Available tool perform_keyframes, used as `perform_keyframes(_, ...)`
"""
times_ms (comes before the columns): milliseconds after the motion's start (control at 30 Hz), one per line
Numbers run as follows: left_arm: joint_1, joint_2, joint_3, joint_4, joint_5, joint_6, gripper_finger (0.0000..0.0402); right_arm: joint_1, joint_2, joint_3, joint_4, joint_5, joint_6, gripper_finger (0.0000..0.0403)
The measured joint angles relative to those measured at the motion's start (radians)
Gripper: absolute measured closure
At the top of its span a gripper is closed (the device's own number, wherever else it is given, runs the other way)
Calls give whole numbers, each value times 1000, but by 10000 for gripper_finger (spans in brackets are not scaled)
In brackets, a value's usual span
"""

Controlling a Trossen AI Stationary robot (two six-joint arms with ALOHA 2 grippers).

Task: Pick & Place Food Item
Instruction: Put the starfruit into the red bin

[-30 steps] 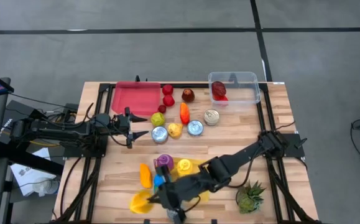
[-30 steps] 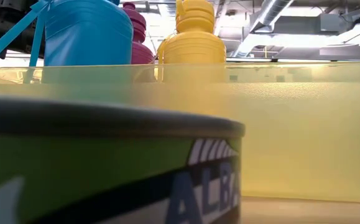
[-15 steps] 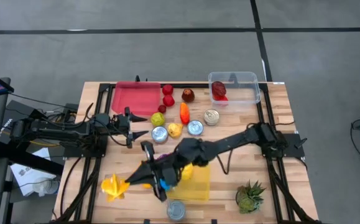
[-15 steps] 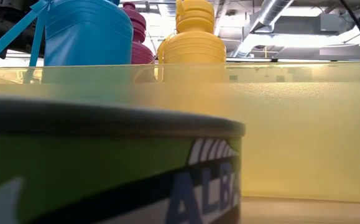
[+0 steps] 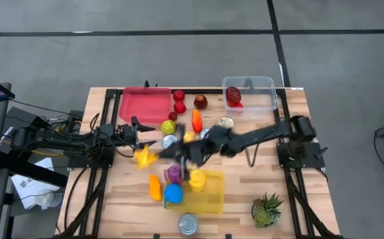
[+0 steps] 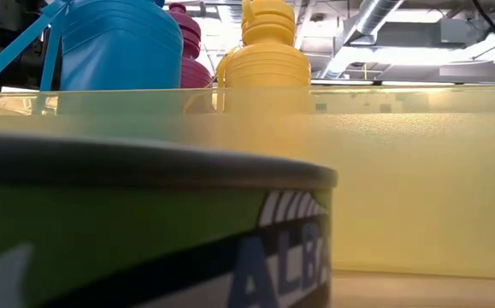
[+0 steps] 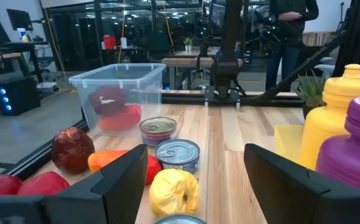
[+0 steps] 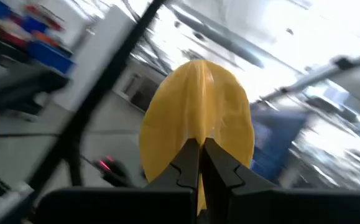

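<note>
Wooden table (image 5: 258, 192) carries your scattered food items, with a yellow bin (image 5: 208, 196) near its front edge.

You see the right gripper (image 8: 198, 163) with its fingers pressed together on the yellow star fruit (blurred in the overhead view), lifted above the table beyond the yellow bin, just beside the left gripper (image 5: 145, 135). Your left gripper waits there with its fingers apart and nothing between them. A tin can (image 5: 188, 224) stands in front of the yellow bin, and the blue bottle (image 5: 172, 193), purple bottle (image 5: 174, 173) and yellow bottle (image 5: 196, 178) stand at the bin's edge.
</note>
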Motion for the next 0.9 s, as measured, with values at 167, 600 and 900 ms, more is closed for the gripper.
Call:
perform_keyframes(167, 0, 0, 0, 0, -6, 0, 142, -97, -179, -249, 26, 57, 70, 403)
perform_keyframes(600, 0, 0, -1, 18, -10, 20, 142, -418, -442, -548, -77, 96, 244, 403)
perform_keyframes(900, 40, 0, -1, 29, -113, 23, 142, -618, -232, -443, -64, -156, 401, 403)
